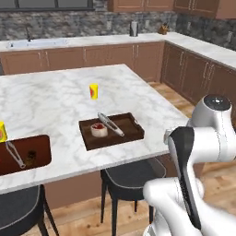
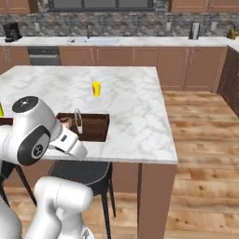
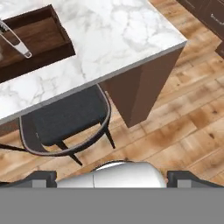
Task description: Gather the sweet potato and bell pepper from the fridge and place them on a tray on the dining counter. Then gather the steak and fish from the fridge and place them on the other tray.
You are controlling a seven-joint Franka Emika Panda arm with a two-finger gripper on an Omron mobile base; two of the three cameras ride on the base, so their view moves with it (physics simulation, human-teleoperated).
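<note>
Two dark wooden trays sit on the marble dining counter (image 1: 55, 97). The nearer tray (image 1: 126, 128), also seen as the tray (image 2: 95, 127) and the tray (image 3: 37, 39), holds metal tongs (image 1: 110, 124) and a small round pale thing with a red top (image 1: 98, 130). The other tray (image 1: 41, 146) lies at the left with tongs and a small brown thing (image 1: 31, 157). My gripper (image 3: 112, 181) hangs open and empty over the floor beside the counter's corner. The fridge with the sweet potato, bell pepper, steak and fish is out of view.
Dark stools (image 1: 131, 177) (image 3: 70, 118) stand under the counter's near edge. A yellow cup (image 1: 93, 91) (image 2: 96, 88) stands mid-counter, another yellow thing (image 1: 2, 131) at the far left. Wood floor (image 2: 200, 140) lies to the right. Brown cabinets and a sink counter (image 1: 37, 44) line the back wall.
</note>
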